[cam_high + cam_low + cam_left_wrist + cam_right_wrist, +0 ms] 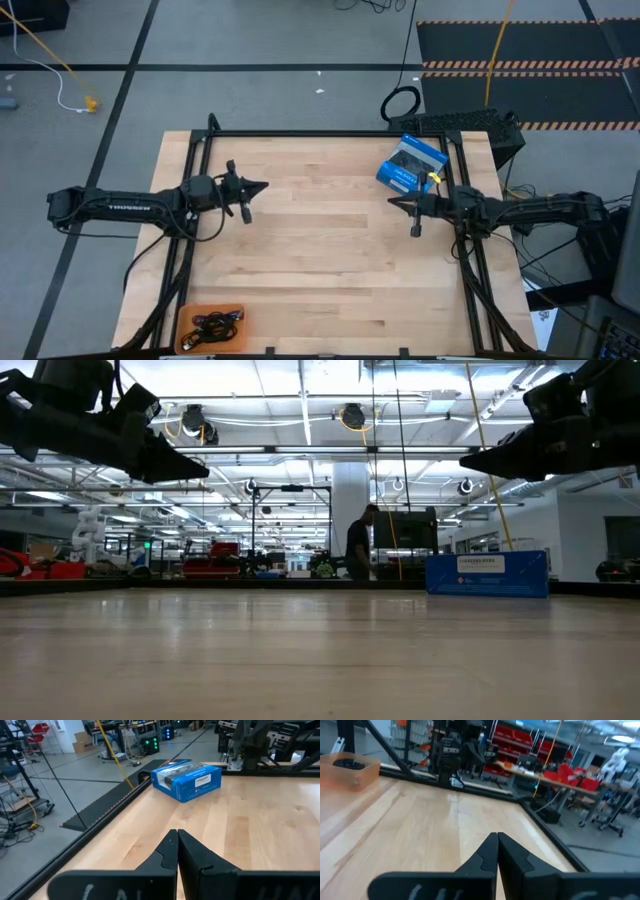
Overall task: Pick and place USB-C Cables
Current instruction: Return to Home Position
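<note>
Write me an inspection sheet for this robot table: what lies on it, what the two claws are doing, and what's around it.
Surface: light wooden table top, mostly bare.
Job's things: USB-C cables, a dark tangle inside the orange bin at the table corner on the left arm's side; single cables cannot be told apart.
Clutter: blue packaged box at the table's edge beside the right arm.
Grippers: left gripper and right gripper both shut, empty, raised above the table, tips facing each other.
Cables: yellow cord and black loop on the floor.
Surroundings: hazard-striped mat on the floor; a person stands far behind.
</note>
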Robot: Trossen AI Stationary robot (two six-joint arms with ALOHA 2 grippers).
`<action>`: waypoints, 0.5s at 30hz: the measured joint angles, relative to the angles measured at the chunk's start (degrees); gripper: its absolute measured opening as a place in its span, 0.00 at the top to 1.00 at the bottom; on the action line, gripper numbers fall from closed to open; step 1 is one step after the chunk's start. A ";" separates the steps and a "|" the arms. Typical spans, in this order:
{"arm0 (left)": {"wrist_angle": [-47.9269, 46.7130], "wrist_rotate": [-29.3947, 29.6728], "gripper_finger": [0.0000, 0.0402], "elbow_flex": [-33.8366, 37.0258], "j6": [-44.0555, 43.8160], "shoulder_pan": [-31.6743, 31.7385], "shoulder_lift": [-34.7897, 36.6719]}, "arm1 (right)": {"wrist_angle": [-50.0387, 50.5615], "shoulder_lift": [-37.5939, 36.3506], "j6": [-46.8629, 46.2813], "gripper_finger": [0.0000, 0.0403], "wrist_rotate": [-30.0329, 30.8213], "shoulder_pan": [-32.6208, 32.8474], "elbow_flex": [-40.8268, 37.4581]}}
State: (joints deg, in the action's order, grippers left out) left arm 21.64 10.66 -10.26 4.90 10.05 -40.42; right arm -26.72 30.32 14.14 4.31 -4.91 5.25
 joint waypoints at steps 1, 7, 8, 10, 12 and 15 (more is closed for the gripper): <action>0.05 0.01 1.00 0.00 0.22 -0.03 0.00 | -1.12 -0.11 0.41 1.00 -0.04 0.01 -0.59; -3.28 -0.07 0.96 0.00 0.69 -0.03 0.00 | -4.72 -0.33 0.85 1.00 -0.09 0.01 -3.36; -4.22 -0.07 0.95 0.00 0.75 -0.03 0.00 | -4.87 -0.34 0.62 1.00 -0.09 0.01 -3.43; -5.48 -0.09 0.94 0.00 0.21 -0.03 0.00 | -4.83 -0.34 0.23 1.00 -0.10 0.01 -3.47; -5.68 -0.11 0.93 0.00 -0.20 -0.03 -0.09 | -4.79 -0.32 0.16 1.00 -0.10 0.01 -3.51; -5.52 -0.11 0.93 0.00 -0.58 -0.03 -0.07 | -4.75 -0.68 0.10 1.00 -0.12 0.01 -3.55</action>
State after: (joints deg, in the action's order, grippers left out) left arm 16.12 10.55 -10.26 4.32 10.02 -40.49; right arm -31.47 29.64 14.24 4.19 -4.91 1.69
